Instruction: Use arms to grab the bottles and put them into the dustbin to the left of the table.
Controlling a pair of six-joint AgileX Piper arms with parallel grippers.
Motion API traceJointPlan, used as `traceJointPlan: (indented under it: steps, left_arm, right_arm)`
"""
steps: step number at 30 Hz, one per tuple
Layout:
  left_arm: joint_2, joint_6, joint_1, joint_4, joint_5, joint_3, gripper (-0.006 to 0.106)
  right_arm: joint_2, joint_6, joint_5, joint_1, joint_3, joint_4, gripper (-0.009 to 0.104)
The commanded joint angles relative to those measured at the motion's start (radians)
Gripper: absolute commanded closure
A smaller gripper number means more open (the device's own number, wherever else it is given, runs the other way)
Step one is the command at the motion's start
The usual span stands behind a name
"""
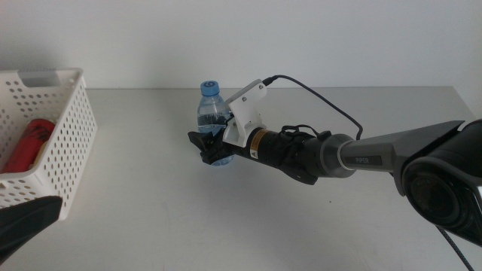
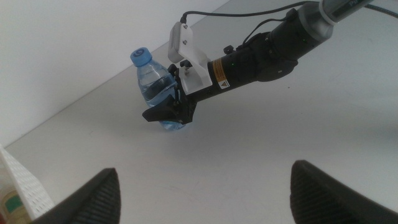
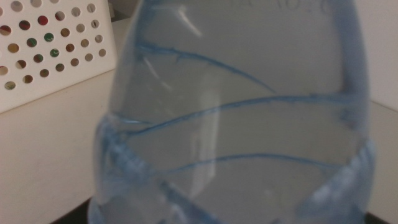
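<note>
The clear blue-capped water bottle [image 1: 213,113] stands upright on the light-grey table [image 1: 151,211], near the back middle. My right gripper [image 1: 211,148] reaches in from the right and is opening around the bottle's lower body; the bottle [image 3: 236,124] fills the right wrist view. The left wrist view shows the same gripper at the bottle [image 2: 152,78]. The white perforated dustbin [image 1: 71,113] stands at the left with the red can [image 1: 30,143] lying inside. My left gripper [image 2: 208,186] is open and empty, waiting at the bottom left [image 1: 26,222]. The tea bottle is hidden.
The dustbin's perforated wall also shows in the right wrist view [image 3: 56,56] and its corner in the left wrist view [image 2: 25,186]. A white wall runs behind the table's far edge. The right arm's black cable [image 1: 324,98] loops above the arm.
</note>
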Motion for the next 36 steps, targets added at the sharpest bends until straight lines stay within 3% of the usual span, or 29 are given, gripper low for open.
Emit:
traceJointPlan:
  steps: [1, 5, 12, 18, 23, 25, 26, 28, 31, 33, 36]
  left_arm:
    - [0.008, -0.008, 0.001, 0.0, -0.066, -0.023, 0.007]
    - [0.008, -0.008, 0.001, 0.0, -0.066, -0.023, 0.007]
    - [0.008, -0.008, 0.001, 0.0, -0.066, -0.023, 0.007]
    - [0.008, -0.008, 0.001, 0.0, -0.066, -0.023, 0.007]
    - [0.008, -0.008, 0.001, 0.0, -0.066, -0.023, 0.007]
    - [0.008, -0.008, 0.001, 0.0, -0.066, -0.023, 0.007]
    - [0.009, -0.008, 0.001, -0.001, -0.066, -0.023, 0.007]
    - [0.009, -0.008, 0.001, 0.0, -0.066, -0.023, 0.007]
    - [0.009, -0.008, 0.001, 0.004, -0.066, -0.023, 0.007]
    - [0.009, -0.008, 0.001, 0.004, -0.066, -0.023, 0.007]
    - [0.009, -0.008, 0.001, 0.004, -0.066, -0.023, 0.007]
  right_arm:
    - [-0.094, 0.028, -0.061, -0.002, -0.039, -0.027, 0.03]
    - [-0.156, 0.069, -0.016, -0.01, 0.001, -0.086, 0.01]
    - [-0.447, 0.258, 0.035, -0.057, 0.308, -0.155, 0.012]
    - [-0.833, 0.527, 0.144, -0.094, 0.586, -0.341, 0.021]
    - [-1.159, 0.745, 0.309, -0.091, 0.695, -0.566, 0.022]
    - [-1.28, 0.843, 0.361, -0.092, 0.723, -0.632, 0.022]
    - [-1.34, 0.865, 0.382, -0.091, 0.738, -0.632, 0.022]
    - [-1.442, 0.833, 0.411, -0.091, 0.768, -0.51, 0.022]
    - [-1.569, 0.578, 0.485, -0.085, 0.804, -0.266, 0.022]
    - [-1.632, 0.32, 0.618, -0.047, 0.807, -0.07, 0.023]
    - [-1.69, -0.101, 0.852, 0.019, 0.772, 0.283, 0.024]
